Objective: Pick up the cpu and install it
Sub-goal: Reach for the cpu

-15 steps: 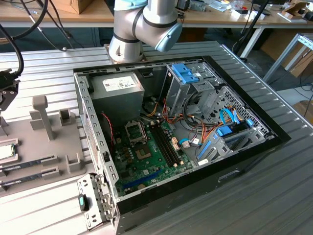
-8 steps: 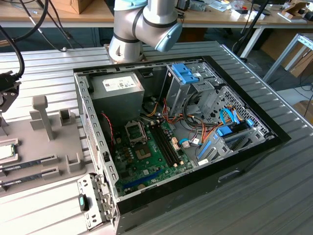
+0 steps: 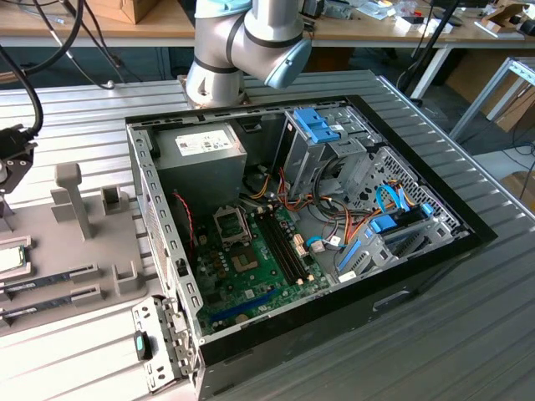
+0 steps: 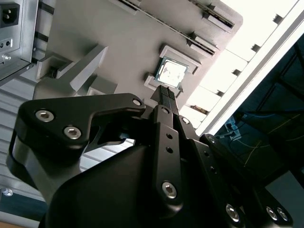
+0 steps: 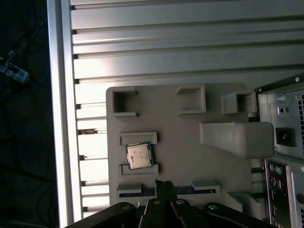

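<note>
The gripper (image 4: 165, 91), fingers pressed together and holding nothing, hovers near the cpu (image 4: 172, 72), which lies flat in its cradle by the grey fixture plate's (image 4: 118, 42) edge farthest from the computer case (image 3: 334, 313).

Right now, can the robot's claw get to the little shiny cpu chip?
Probably yes. The cpu lies uncovered in its slot on the gray holder tray, and the claw hangs above that tray, close to it. Nothing seems to stand between them.
</note>
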`<state>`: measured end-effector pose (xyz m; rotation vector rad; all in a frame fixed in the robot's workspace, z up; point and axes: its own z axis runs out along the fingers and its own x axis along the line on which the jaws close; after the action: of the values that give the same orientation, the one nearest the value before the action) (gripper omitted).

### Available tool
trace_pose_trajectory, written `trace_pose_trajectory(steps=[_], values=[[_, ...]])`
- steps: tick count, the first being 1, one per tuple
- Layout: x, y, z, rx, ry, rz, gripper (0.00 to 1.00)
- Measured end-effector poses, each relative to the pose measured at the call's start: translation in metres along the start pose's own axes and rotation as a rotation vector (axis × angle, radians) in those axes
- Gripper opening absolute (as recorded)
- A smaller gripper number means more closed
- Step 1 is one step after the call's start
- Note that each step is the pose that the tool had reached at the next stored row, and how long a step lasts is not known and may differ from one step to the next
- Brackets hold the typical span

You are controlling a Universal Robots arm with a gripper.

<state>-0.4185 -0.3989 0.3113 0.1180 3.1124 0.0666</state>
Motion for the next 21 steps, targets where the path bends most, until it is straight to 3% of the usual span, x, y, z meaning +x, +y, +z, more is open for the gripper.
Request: trace_pose_trajectory(steps=[21], values=[[0.0003, -0.0005, 0.01, 0.0002, 0.0002, 0.0, 0.11]])
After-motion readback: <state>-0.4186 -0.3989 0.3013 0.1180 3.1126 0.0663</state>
